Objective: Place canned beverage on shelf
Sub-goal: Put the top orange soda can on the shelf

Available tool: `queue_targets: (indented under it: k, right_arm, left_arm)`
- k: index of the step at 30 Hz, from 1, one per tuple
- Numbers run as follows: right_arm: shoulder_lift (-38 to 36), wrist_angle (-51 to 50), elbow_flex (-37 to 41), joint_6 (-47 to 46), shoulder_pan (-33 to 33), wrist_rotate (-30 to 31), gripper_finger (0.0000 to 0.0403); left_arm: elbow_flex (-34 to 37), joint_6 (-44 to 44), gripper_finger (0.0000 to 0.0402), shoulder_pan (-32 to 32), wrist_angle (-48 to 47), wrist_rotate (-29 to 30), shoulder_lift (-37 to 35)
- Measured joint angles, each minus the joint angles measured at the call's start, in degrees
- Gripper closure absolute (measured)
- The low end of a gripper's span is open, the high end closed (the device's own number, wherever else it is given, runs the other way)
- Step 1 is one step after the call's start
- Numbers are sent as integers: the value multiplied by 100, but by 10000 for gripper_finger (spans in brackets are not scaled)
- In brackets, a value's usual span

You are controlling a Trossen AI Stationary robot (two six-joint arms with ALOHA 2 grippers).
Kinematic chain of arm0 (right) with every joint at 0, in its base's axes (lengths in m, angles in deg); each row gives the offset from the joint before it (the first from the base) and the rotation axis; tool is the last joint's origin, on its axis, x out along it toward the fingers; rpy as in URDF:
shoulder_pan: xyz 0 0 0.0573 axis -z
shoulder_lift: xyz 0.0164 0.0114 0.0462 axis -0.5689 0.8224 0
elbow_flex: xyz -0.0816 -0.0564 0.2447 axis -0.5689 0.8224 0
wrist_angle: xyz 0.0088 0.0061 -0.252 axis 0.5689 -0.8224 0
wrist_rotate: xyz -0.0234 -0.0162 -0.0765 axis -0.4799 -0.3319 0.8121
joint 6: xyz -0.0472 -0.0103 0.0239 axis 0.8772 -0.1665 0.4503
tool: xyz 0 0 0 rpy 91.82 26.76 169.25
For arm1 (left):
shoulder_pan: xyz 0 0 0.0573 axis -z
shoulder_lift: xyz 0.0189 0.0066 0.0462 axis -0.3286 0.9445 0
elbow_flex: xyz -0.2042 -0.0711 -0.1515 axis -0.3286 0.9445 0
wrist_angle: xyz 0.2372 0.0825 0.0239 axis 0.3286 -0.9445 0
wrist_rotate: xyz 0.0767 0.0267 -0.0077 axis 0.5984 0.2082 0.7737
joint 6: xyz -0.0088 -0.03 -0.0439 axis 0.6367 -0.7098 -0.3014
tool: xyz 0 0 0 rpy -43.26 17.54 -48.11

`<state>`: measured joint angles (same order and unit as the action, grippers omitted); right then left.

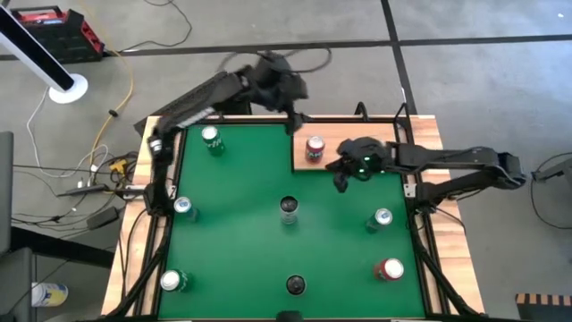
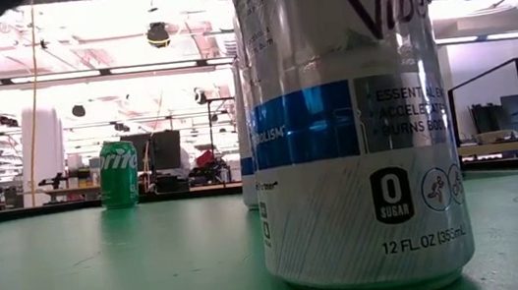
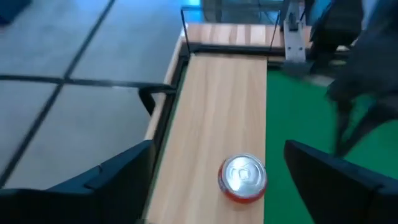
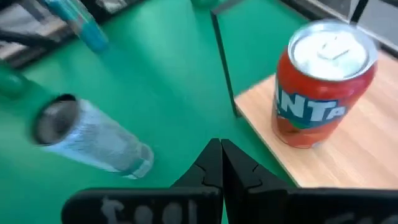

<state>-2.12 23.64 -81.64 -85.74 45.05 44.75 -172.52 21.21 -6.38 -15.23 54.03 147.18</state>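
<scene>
An orange-red Fanta can (image 1: 315, 149) stands upright on its base on the pale-wood shelf (image 1: 375, 134), near the shelf's left end at the table's far right. It also shows in the left wrist view (image 3: 242, 178) and the right wrist view (image 4: 323, 87). My left gripper (image 1: 293, 121) hangs open above the shelf's far left corner, looking down on the can (image 3: 217, 155). My right gripper (image 1: 342, 176) is shut and empty (image 4: 221, 165). It is over the green felt at the shelf's near edge, just right of the can.
Several other cans stand on the green felt: a green one (image 1: 212, 139) far left, a tall silver one (image 1: 289, 209) at the centre (image 4: 93, 140), a red one (image 1: 389, 268) near right, and others (image 1: 172, 281) along the near side. The shelf is bare right of the Fanta can.
</scene>
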Motion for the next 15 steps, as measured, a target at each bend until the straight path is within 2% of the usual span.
queue_targets:
  k: [4,8,13,15]
  right_arm:
    - [545,16,-158,138,217,-123,385]
    - [925,203,-253,405,469,-496,386]
    - [1241,320,-311,522,763,-607,386]
    - [1368,524,-313,628,871,-763,385]
  left_arm:
    - [555,201,147,-70,43,35,-863]
    - [1450,303,240,-214,209,34,-1855]
    - [3142,254,369,-372,1053,-118,-3071]
    - [3904,155,391,-428,1615,-346,-3556]
